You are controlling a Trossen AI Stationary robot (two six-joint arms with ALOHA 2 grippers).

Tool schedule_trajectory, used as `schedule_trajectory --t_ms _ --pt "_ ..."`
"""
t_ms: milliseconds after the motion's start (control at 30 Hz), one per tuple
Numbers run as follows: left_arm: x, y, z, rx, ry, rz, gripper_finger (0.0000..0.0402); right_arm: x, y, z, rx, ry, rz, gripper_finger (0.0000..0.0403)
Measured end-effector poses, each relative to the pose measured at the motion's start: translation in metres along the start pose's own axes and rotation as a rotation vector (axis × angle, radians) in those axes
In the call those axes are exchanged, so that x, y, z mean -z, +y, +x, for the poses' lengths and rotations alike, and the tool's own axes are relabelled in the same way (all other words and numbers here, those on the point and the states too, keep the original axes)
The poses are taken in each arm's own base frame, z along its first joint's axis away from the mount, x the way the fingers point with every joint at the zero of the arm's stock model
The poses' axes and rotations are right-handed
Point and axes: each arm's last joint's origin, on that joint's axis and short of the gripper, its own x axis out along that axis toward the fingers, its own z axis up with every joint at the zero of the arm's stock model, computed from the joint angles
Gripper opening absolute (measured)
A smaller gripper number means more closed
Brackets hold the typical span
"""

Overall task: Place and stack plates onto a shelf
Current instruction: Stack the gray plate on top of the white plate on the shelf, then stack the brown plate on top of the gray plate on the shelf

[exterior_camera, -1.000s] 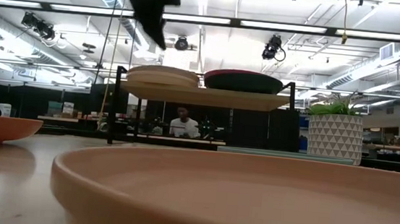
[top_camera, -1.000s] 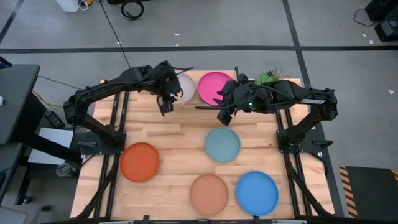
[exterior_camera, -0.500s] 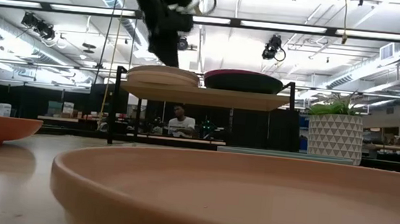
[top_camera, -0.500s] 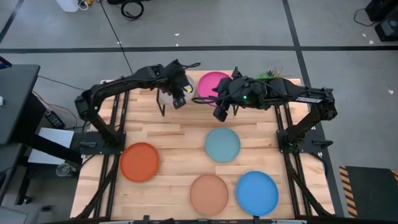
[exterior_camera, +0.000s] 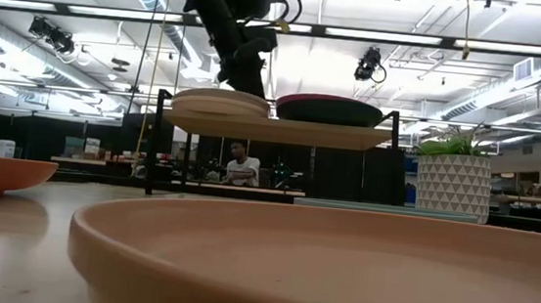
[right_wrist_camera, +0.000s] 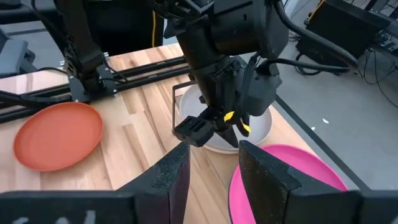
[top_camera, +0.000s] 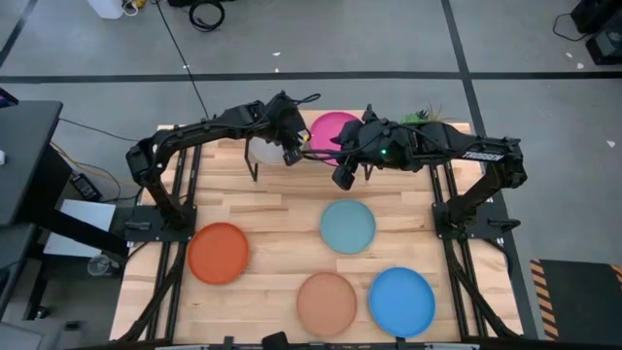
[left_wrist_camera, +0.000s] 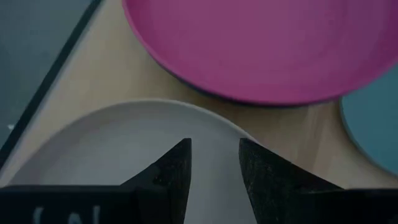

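The shelf (exterior_camera: 282,130) stands at the table's far edge. On its left half lies a pale grey plate (top_camera: 264,148), the top of a low stack (exterior_camera: 221,100). The pink plate (top_camera: 335,129) lies on its right half. My left gripper (top_camera: 292,148) is open, with nothing between its fingers (left_wrist_camera: 214,163). It hangs close over the pale plate (left_wrist_camera: 124,155), near the rim that faces the pink plate (left_wrist_camera: 261,43). My right gripper (top_camera: 341,175) is open too (right_wrist_camera: 214,167), and hovers at the pink plate's near edge. The orange (top_camera: 219,253), light blue (top_camera: 348,226), tan (top_camera: 327,303) and bright blue (top_camera: 401,301) plates rest on the tabletop.
A potted plant (top_camera: 418,120) in a white patterned pot (exterior_camera: 454,185) stands at the far right corner beside the shelf. The tan plate's rim (exterior_camera: 271,259) fills the low view's foreground. A person (exterior_camera: 243,167) sits far behind the table. Bare wood lies between the shelf and the loose plates.
My left gripper has moved toward the table's right and down. It has gone from the shelf's left near side to a spot over the pale plate, beside the pink one. My right gripper has shifted a little toward the far edge and the pink plate. No plate has moved.
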Motion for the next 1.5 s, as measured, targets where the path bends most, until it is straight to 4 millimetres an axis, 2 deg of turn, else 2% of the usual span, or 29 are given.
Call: schedule_trajectory --t_ms 333,567,700,833,967,1100,1300,1500 --pt "-0.002 0.010 0.012 -0.021 -0.031 -0.028 0.0141 -0.001 0.000 0.000 -0.001 -0.007 0.015 0.0143" --pt "-0.005 0.016 0.010 -0.034 -0.070 -0.041 0.0141 -0.001 0.002 -0.001 -0.007 -0.009 0.016 0.0143" --pt "-0.008 0.025 -0.005 -0.036 -0.114 -0.062 0.0141 0.000 0.002 -0.001 -0.006 -0.001 0.011 0.0143" --pt "-0.011 0.025 -0.038 0.090 -0.198 -0.070 0.0141 0.004 0.001 -0.001 -0.007 0.031 0.010 0.0143" --pt "-0.011 0.002 -0.073 0.318 -0.240 -0.013 0.0141 0.010 0.000 -0.002 -0.005 0.098 0.009 0.0143" --pt "0.000 -0.034 -0.094 0.439 -0.149 0.095 0.0141 0.016 -0.002 -0.003 0.002 0.152 0.010 0.0143" --pt "0.029 -0.091 -0.104 0.594 0.125 0.240 0.0141 0.026 0.000 0.002 -0.058 0.236 -0.009 0.0143" --pt "0.059 -0.139 -0.098 0.689 0.237 0.345 0.0141 0.036 0.004 0.010 -0.059 0.276 -0.022 0.0143"
